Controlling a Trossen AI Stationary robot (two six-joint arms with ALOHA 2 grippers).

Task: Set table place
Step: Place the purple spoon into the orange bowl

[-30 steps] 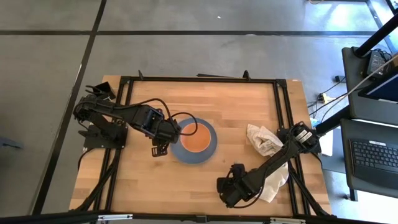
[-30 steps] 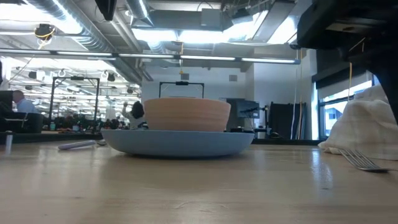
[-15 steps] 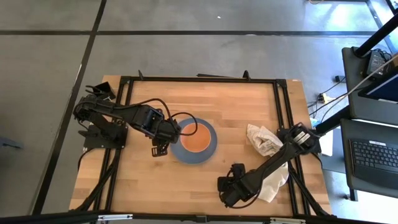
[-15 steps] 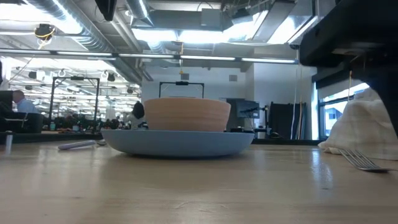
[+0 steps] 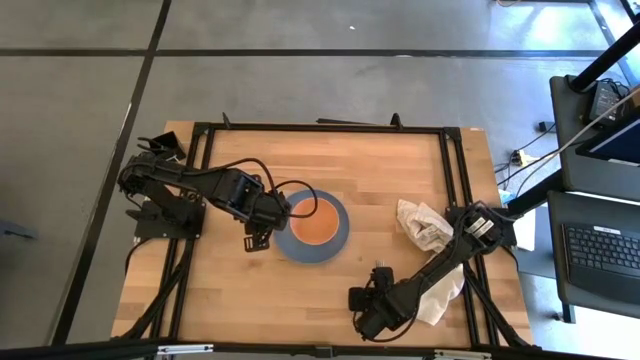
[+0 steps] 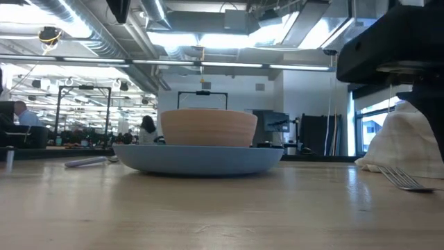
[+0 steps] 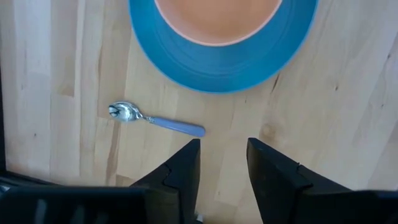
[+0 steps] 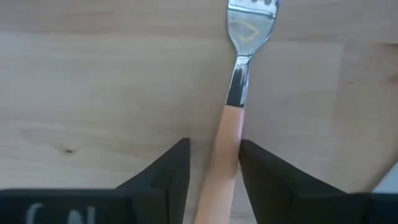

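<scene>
On my right wrist feed the fork (image 8: 231, 118) lies flat on the table (image 5: 380, 180), its long axis running straight ahead along the gripper's line: metal tines at the far end, orange handle coming back between my fingers. The right gripper (image 8: 213, 163) sits low over the near edge of the table, right of centre in the high view (image 5: 368, 310), jaws narrow and set either side of the handle; the handle touches or nearly touches only the right finger, but I cannot tell whether that finger actually presses on it. In the low view the tines (image 6: 402, 180) rest on the wood just in front of the off-white cloth (image 6: 409, 142).

The spoon (image 7: 155, 119) lies beside the blue plate (image 7: 186, 68), apart from its rim, its lilac handle pointing one way and the bowl end the other, roughly along the plate's edge. The orange bowl (image 5: 314, 222) sits in the middle of the plate. My left gripper (image 7: 222, 163) hangs over the spoon's side of the plate, fingers parted a little, holding nothing.
</scene>
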